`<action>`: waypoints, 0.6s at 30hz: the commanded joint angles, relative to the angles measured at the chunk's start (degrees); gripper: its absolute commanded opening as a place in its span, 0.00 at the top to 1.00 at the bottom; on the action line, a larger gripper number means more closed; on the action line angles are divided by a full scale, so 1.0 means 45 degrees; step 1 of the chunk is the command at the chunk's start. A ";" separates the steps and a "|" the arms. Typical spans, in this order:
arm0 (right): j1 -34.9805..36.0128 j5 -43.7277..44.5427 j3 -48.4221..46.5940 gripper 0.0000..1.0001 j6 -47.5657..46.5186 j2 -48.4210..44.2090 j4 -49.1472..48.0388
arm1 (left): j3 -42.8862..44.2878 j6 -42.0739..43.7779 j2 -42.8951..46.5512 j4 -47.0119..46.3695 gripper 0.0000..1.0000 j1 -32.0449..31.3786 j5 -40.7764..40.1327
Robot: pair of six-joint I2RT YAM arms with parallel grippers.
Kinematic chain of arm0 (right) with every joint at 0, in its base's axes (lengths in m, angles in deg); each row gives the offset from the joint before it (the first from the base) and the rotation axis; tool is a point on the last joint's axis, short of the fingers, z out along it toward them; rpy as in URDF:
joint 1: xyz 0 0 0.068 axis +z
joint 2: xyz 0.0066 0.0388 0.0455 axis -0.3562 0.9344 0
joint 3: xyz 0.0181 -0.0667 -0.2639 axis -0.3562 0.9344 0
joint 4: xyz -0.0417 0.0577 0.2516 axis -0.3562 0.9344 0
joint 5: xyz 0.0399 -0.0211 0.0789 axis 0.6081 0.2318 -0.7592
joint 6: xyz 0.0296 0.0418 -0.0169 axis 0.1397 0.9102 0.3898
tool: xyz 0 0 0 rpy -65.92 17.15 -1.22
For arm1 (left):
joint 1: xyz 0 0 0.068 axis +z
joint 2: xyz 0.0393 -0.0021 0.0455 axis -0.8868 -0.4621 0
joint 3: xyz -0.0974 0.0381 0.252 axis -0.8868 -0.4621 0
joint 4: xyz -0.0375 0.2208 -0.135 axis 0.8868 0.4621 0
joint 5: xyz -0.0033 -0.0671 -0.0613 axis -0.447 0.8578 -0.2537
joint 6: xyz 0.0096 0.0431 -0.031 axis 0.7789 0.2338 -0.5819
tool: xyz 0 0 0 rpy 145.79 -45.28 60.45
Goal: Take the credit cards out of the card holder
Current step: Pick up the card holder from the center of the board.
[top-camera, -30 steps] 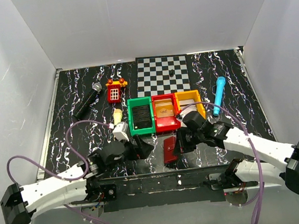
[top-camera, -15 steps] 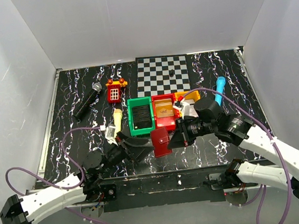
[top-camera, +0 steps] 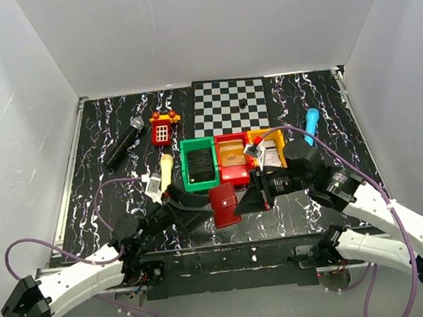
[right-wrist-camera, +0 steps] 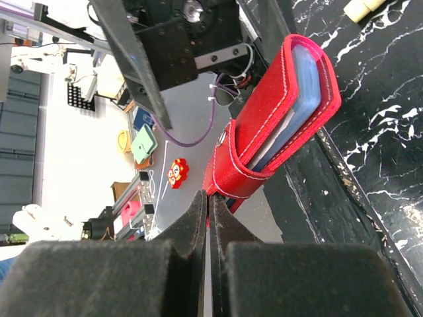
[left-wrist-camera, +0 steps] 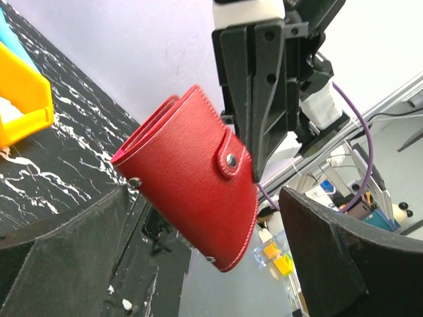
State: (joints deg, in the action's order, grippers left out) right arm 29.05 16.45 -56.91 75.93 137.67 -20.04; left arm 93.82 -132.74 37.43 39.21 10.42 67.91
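The card holder (top-camera: pixel 224 204) is a dark-red case, folded, its snap strap fastened, held in the air above the table's front edge. My right gripper (top-camera: pixel 244 202) is shut on its edge by the strap (right-wrist-camera: pixel 209 195). In the right wrist view pale blue sleeves (right-wrist-camera: pixel 308 78) show between the holder's covers (right-wrist-camera: pixel 264 125). My left gripper (top-camera: pixel 204 210) is open just left of the holder, whose cover (left-wrist-camera: pixel 188 178) sits between the wide-spread fingers (left-wrist-camera: pixel 63 254) without touching them. A dark credit card (top-camera: pixel 200 162), a tan one (top-camera: pixel 233 156) and a pale one (top-camera: pixel 271 154) lie in the bins.
Green (top-camera: pixel 185 168), red (top-camera: pixel 235 174) and yellow (top-camera: pixel 278 132) bins stand in a row mid-table. Behind them lie a checkered mat (top-camera: pixel 230 106), a black microphone (top-camera: pixel 125 142), a red toy phone (top-camera: pixel 163 130), a blue microphone (top-camera: pixel 311 134) and a yellow cylinder (top-camera: pixel 166 166).
My right gripper lifted the card holder off the table's front and carried it left. My left gripper opened wider and swung up toward the holder.
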 commanded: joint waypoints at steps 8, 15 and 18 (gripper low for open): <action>0.0042 -0.0934 0.0111 0.99 0.0361 -0.0516 -0.1859 | 0.0424 -0.0202 -0.0752 -0.0789 0.02 0.0102 0.1065; 0.0042 -0.1305 0.0481 0.99 0.0245 -0.0379 -0.2132 | 0.0385 -0.0494 -0.0380 -0.1432 0.07 0.0200 0.0948; 0.0042 -0.1383 0.0599 0.99 0.0205 -0.0360 -0.2249 | 0.0384 -0.0787 -0.0789 -0.2271 0.15 0.0278 0.1375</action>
State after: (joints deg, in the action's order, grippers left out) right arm 29.05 12.43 -54.55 77.17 136.38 -25.61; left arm 94.21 -134.79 35.22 34.34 11.01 71.91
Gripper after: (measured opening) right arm 0.030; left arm 0.901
